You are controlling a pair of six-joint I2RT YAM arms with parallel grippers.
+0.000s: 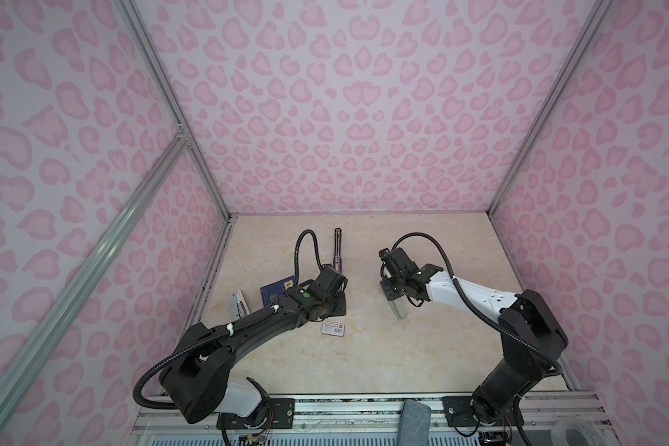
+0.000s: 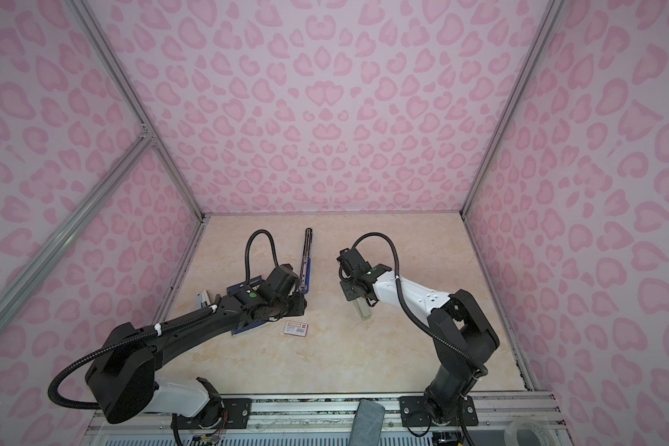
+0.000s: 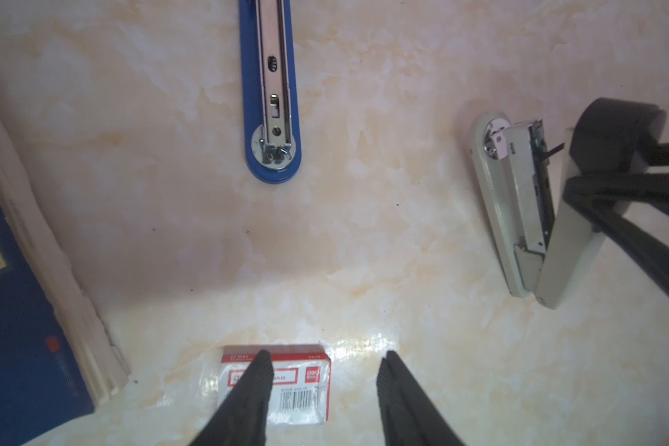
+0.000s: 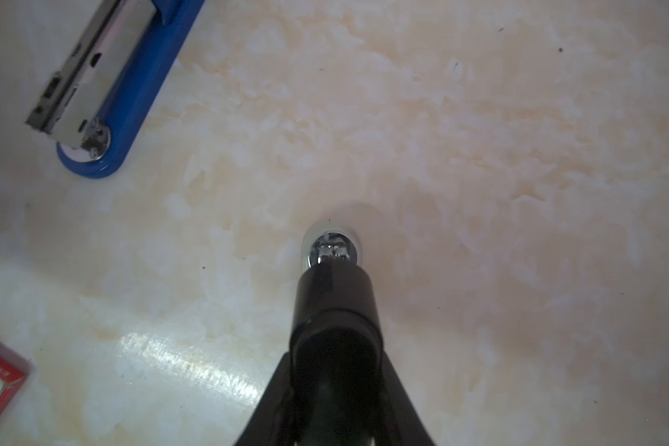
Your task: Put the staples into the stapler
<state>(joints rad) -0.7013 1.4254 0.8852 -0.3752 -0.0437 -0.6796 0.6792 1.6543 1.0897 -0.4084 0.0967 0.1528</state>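
Red-labelled white staple box (image 3: 302, 386) lies beneath your left gripper (image 3: 325, 359), fingers (image 3: 255, 386) apart. Further right, your right gripper (image 4: 335, 359) is clamped on the grey stapler (image 3: 518, 200).

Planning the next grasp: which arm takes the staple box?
Left: the left gripper hangs open at the staple box; the right gripper is clamped on the grey stapler.
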